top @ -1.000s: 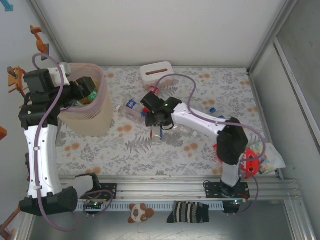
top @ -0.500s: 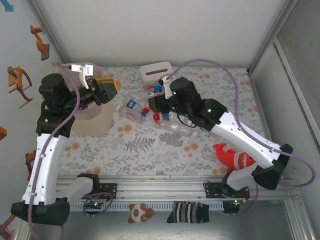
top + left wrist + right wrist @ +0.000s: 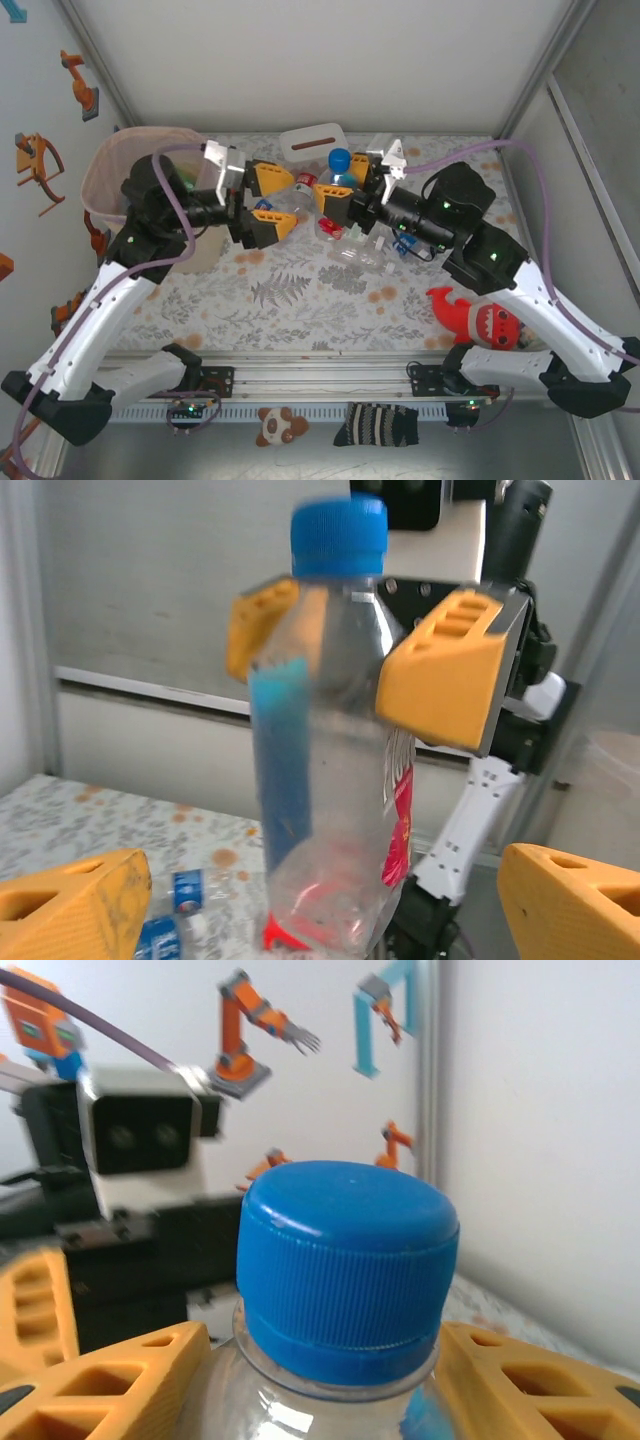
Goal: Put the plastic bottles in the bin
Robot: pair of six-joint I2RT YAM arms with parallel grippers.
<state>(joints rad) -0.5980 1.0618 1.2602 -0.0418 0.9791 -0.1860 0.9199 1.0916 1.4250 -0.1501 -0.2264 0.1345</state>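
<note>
My right gripper (image 3: pixel 345 185) is shut on the neck of a clear plastic bottle (image 3: pixel 325 770) with a blue cap (image 3: pixel 348 1260) and a blue and red label, holding it upright above the table. Its orange fingers (image 3: pixel 120 1380) press the bottle's shoulders on both sides. My left gripper (image 3: pixel 285 203) stands wide open just left of that bottle, apart from it, with its fingers (image 3: pixel 70 905) low in the left wrist view. More bottles (image 3: pixel 360 250) lie on the floral table under both grippers. The pinkish bin (image 3: pixel 112 160) stands at the far left behind my left arm.
A white tissue box (image 3: pixel 312 140) sits at the back middle. A red plush shark (image 3: pixel 480 320) lies front right beside the right arm. Small blue-labelled bottles (image 3: pixel 185 890) lie on the table below the left gripper. Walls enclose the table on the left, back and right.
My left arm has swung right from over the bin and its gripper has opened wide. My right arm has raised the blue-capped bottle upright, facing the left gripper.
</note>
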